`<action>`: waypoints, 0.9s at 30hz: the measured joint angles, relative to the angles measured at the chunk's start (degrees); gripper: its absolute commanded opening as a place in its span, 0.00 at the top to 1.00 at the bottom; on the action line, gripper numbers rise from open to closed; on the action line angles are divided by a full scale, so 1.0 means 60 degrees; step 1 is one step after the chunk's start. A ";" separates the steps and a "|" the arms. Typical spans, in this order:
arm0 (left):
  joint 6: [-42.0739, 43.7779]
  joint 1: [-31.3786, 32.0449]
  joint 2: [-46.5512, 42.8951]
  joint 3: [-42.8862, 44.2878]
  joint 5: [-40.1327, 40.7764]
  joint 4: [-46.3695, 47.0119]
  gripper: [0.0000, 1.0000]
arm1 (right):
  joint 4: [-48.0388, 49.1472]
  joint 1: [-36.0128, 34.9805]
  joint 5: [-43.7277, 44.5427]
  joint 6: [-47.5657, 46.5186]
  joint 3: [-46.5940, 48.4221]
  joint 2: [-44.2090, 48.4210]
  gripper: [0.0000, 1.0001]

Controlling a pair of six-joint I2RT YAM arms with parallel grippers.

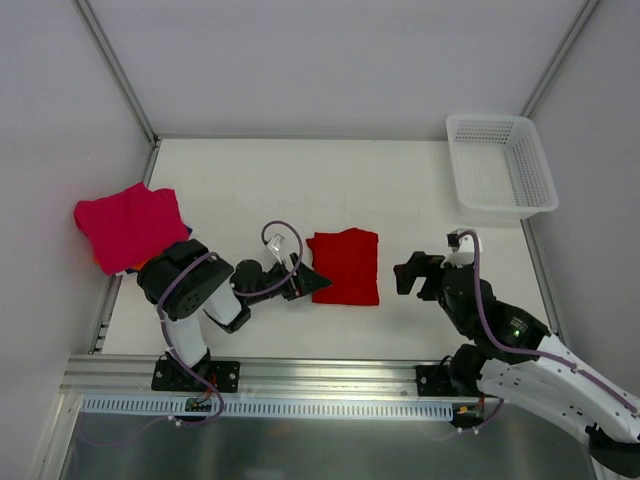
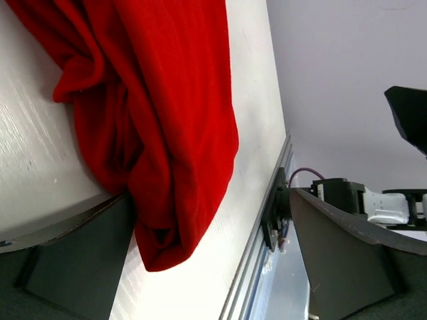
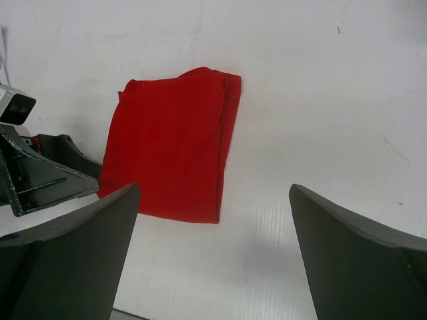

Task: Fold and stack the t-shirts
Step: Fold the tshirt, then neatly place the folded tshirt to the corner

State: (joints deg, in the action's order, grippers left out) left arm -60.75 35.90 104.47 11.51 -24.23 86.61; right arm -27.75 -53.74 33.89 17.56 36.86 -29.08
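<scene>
Top external: the folded red t-shirt (image 1: 345, 266), near the table's (image 1: 250, 190) middle, is met at its left edge by the spread left end effector (image 1: 318, 283), while the spread right end effector (image 1: 405, 275) is held further off.

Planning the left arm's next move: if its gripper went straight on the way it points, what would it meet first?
The red t-shirt: the left gripper, open, points at its nearest edge and seems to reach the cloth, though contact is unclear.

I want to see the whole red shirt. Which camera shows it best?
The right wrist camera: the red shirt lies nearly whole and large. The top camera shows it too, but small; the left wrist camera, only a bunched corner.
</scene>
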 measured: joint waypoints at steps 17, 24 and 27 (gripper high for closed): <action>0.2696 0.0000 -0.3279 0.0933 0.1909 -0.6262 0.01 | 0.0481 -0.0007 0.0011 0.0189 -0.0470 -0.0430 0.00; 0.2412 -0.0004 -0.1792 0.1035 0.1719 -0.4167 0.01 | 0.1854 0.0004 -0.0572 0.0663 -0.1752 -0.1534 0.01; 0.2251 -0.0004 -0.1443 0.0973 0.1617 -0.3504 0.01 | 0.2535 0.0073 -0.0943 0.0874 -0.2106 -0.1920 0.01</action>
State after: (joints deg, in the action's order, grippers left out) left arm -47.24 35.88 95.81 17.34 -14.52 65.58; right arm -12.53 -53.30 28.23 22.81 24.23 -40.60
